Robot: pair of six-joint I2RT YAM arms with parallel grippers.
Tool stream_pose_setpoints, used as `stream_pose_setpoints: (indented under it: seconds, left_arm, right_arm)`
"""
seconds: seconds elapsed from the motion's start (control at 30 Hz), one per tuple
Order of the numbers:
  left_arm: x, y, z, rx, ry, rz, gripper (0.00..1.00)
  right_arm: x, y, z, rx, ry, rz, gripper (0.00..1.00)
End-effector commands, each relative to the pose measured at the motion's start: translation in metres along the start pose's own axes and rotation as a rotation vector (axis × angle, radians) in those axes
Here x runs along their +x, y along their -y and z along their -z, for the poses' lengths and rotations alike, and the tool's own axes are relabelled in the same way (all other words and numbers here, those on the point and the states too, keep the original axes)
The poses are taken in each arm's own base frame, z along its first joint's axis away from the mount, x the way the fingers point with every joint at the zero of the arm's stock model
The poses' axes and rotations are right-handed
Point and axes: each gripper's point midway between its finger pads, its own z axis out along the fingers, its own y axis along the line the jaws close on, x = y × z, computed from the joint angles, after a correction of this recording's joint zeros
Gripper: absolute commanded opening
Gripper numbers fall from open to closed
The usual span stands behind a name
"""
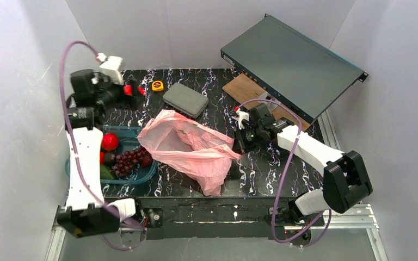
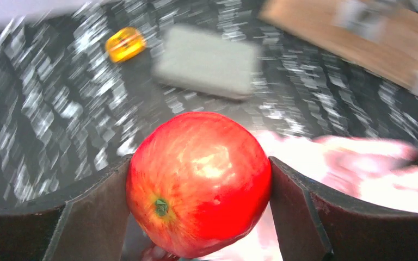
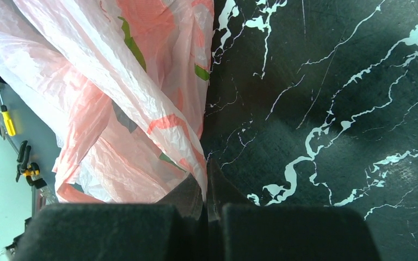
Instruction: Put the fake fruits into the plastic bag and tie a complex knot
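My left gripper [image 1: 135, 93] is raised over the table's back left. In the left wrist view it [image 2: 198, 185] is shut on a round red-orange fruit [image 2: 198, 179] held between both fingers. The pink plastic bag [image 1: 188, 145] lies crumpled and open mid-table, and shows blurred beyond the fruit [image 2: 359, 168]. My right gripper [image 1: 239, 140] is shut on the bag's right edge. In the right wrist view it [image 3: 206, 187] pinches the thin film [image 3: 114, 109] well above the marbled tabletop. A red fruit [image 1: 109, 141], a dark maroon one [image 1: 109, 158] and a purple grape bunch [image 1: 131, 161] lie in the teal tub [image 1: 151, 173].
A grey case [image 1: 185, 100] and a yellow tape measure [image 1: 157, 85] sit behind the bag. A wooden board [image 1: 242, 89] and a large dark flat box [image 1: 294, 65] stand at the back right. White walls enclose the table.
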Motion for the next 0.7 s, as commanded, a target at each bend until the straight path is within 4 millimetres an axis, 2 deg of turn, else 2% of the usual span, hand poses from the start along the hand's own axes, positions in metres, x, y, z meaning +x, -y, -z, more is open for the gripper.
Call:
stream_pose_setpoints:
  seconds: [0.0, 0.07, 0.1, 0.2, 0.27, 0.37, 0.43, 0.57, 0.67]
  left_arm:
    - [0.018, 0.136, 0.033, 0.411, -0.003, -0.336, 0.46]
    - [0.043, 0.169, 0.037, 0.503, -0.049, -0.470, 0.46]
    - [0.062, 0.187, 0.037, 0.553, -0.091, -0.548, 0.45]
    - [0.106, 0.205, 0.028, 0.608, -0.194, -0.723, 0.44]
    - [0.127, 0.206, 0.015, 0.609, -0.251, -0.766, 0.44]
    - [0.157, 0.191, -0.015, 0.530, -0.370, -0.826, 0.46]
    - [0.166, 0.183, -0.035, 0.471, -0.413, -0.829, 0.49]
    - [0.180, 0.183, -0.064, 0.443, -0.460, -0.811, 0.63]
    - [0.186, 0.187, -0.074, 0.453, -0.490, -0.787, 0.82]
  right_arm:
    - [-0.008, -0.005, 0.001, -0.022, 0.012, 0.012, 0.01]
    - [-0.009, -0.005, 0.002, -0.017, 0.017, 0.014, 0.01]
    - [-0.010, -0.004, 0.003, -0.013, 0.021, 0.015, 0.01]
    - [-0.012, -0.004, 0.006, -0.008, 0.034, 0.018, 0.01]
    - [-0.014, -0.004, 0.008, -0.007, 0.046, 0.018, 0.01]
    - [-0.016, -0.003, 0.010, -0.005, 0.055, 0.017, 0.01]
    - [-0.017, -0.002, 0.012, -0.006, 0.061, 0.015, 0.01]
    - [-0.017, -0.001, 0.013, -0.010, 0.063, 0.009, 0.01]
    - [-0.016, 0.000, 0.012, -0.009, 0.061, 0.010, 0.01]
